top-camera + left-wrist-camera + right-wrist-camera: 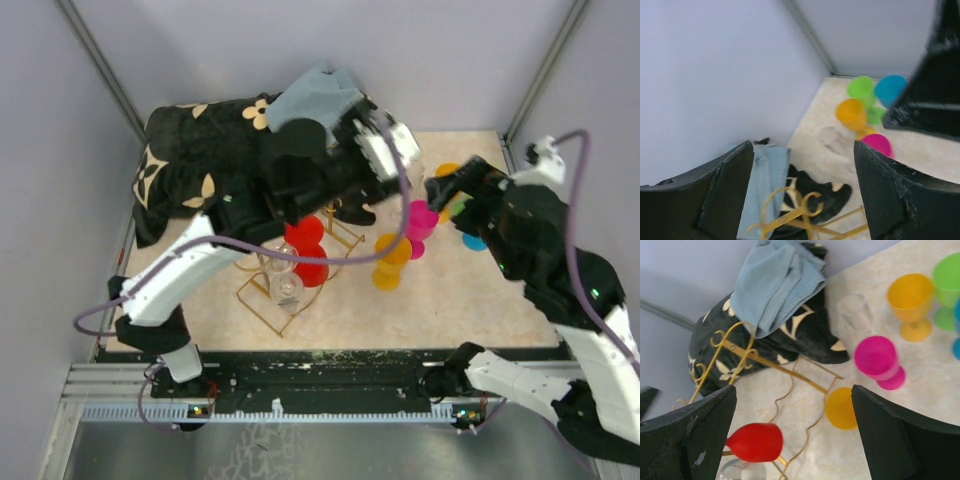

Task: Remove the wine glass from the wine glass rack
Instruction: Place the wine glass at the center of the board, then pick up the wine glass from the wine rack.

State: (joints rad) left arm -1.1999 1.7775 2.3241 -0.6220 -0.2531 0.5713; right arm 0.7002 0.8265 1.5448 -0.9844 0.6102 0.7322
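Left gripper (804, 150) and right gripper (794, 395) both gape, released. Pink goblet (421, 218) and orange goblet (393, 250) crowd right of the rack (786, 220); cloth (200, 160) behind; a red glass hangs on it.

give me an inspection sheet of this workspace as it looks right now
surface: beige marbled table, crowded toward the back
job's things: gold wire rack with a red glass and a clear glass on it; one loose clear glass stands off the rack
clutter: pink goblet, orange goblets, green goblet, blue goblet, black flowered cloth, blue cloth
grippers: left gripper fingers apart, nothing between; right gripper the same
cables: left cable loops across the rack area; right cable runs along its arm
surroundings: pale walls, metal corner posts
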